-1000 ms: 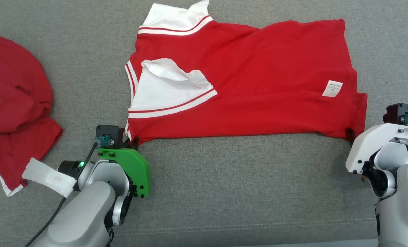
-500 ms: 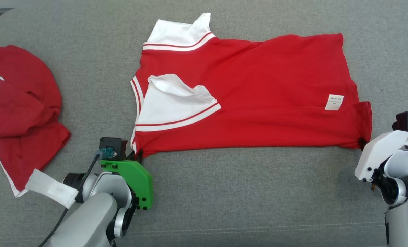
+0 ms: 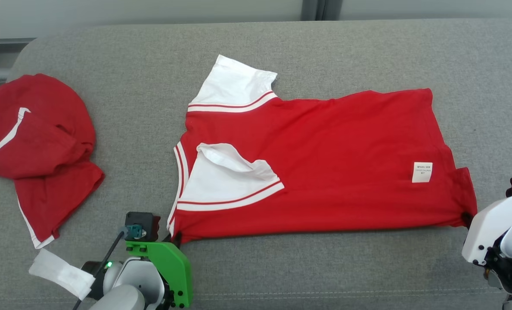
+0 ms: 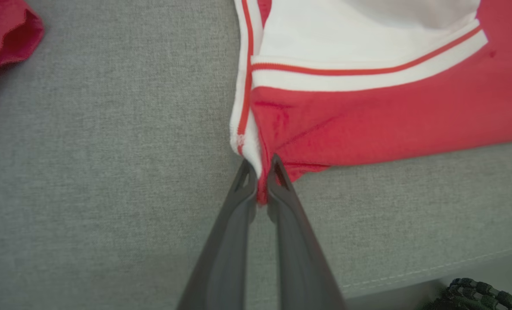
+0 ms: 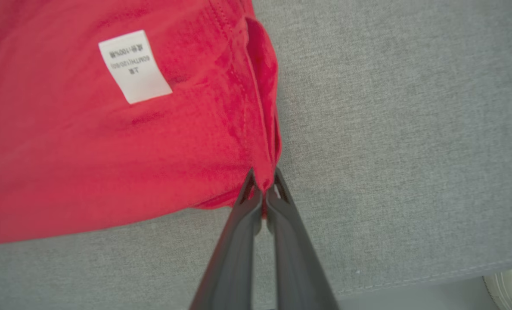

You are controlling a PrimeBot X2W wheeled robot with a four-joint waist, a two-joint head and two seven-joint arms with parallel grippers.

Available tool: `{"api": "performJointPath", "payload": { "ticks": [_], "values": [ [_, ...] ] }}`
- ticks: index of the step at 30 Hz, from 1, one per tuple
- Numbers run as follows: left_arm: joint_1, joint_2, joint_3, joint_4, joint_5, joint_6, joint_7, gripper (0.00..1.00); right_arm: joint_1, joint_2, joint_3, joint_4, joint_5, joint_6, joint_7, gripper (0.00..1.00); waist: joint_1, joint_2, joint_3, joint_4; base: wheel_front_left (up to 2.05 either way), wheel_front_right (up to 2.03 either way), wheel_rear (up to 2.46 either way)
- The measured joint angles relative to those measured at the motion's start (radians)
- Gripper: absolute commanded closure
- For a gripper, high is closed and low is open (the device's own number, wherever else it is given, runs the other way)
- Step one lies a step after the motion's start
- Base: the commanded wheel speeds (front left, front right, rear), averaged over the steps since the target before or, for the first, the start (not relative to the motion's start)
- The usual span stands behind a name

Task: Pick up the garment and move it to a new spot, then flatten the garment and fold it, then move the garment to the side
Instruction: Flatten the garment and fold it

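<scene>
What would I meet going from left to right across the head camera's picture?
A crumpled red garment → left gripper, pinching a corner → spread red-and-white shirt → right gripper, pinching the opposite corner.

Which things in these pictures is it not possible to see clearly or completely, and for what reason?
- Label print: blurred in the right wrist view, too small in the head view.
- How many layers of the garment the left gripper and right gripper pinch: folded cloth hides it.
- Second red garment: crumpled against the head view's left edge; shape unclear.
- Pale shoe-like thing: right wrist view's corner cuts it.
</scene>
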State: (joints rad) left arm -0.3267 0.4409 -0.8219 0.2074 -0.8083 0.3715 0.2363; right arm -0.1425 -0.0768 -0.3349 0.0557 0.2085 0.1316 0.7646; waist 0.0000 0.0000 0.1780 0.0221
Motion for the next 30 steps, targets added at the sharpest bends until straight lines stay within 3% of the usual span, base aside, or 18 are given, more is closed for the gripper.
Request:
{"api": "performJointPath", "payload": {
  "ticks": [10,11,13,14,15,16,24,30],
  "values": [
    [0.061,0.031,0.000,-0.064,-0.009,0.034,0.000,1.00,0.047,0.009,-0.005,-0.010,0.014,0.000,0.030,1.00,0.0000,0.0000,-0.012,0.007,0.00,0.00,0.00],
    [0.063,0.033,-0.002,-0.064,-0.009,0.034,-0.001,0.89,0.054,0.011,-0.001,-0.011,0.018,0.000,0.036,1.00,0.0000,0.0000,-0.014,0.007,0.00,0.00,0.00],
    [0.066,0.034,-0.003,-0.061,-0.007,0.034,-0.002,0.92,0.067,0.012,0.007,-0.013,0.028,0.000,0.044,0.96,0.0000,0.0000,-0.017,0.007,0.00,0.00,0.00],
    [0.068,0.034,-0.003,-0.058,-0.007,0.034,-0.002,0.83,0.075,0.012,0.013,-0.015,0.033,0.000,0.047,0.80,0.0000,0.0000,-0.019,0.007,0.00,0.00,0.00],
    [0.069,0.035,-0.002,-0.056,-0.007,0.034,-0.008,0.56,0.081,0.013,0.016,-0.018,0.037,0.000,0.048,0.39,0.0000,0.0000,-0.021,0.006,0.00,0.00,0.00],
    [0.070,0.036,-0.002,-0.053,-0.007,0.035,-0.009,0.00,0.084,0.014,0.016,-0.020,0.038,0.000,0.048,0.00,0.0000,0.0000,-0.022,0.006,0.00,0.00,0.00],
    [0.094,0.033,0.025,-0.047,-0.020,0.052,-0.051,0.00,0.104,0.017,-0.006,-0.043,0.033,0.000,-0.019,0.00,0.0000,0.0000,-0.035,0.007,0.00,0.00,0.00],
    [0.113,0.009,0.101,-0.063,-0.017,0.064,-0.231,0.00,0.107,0.025,-0.011,-0.053,0.035,-0.001,-0.127,0.00,0.0000,0.0000,-0.057,0.016,0.00,0.00,0.00]
  ]
}}
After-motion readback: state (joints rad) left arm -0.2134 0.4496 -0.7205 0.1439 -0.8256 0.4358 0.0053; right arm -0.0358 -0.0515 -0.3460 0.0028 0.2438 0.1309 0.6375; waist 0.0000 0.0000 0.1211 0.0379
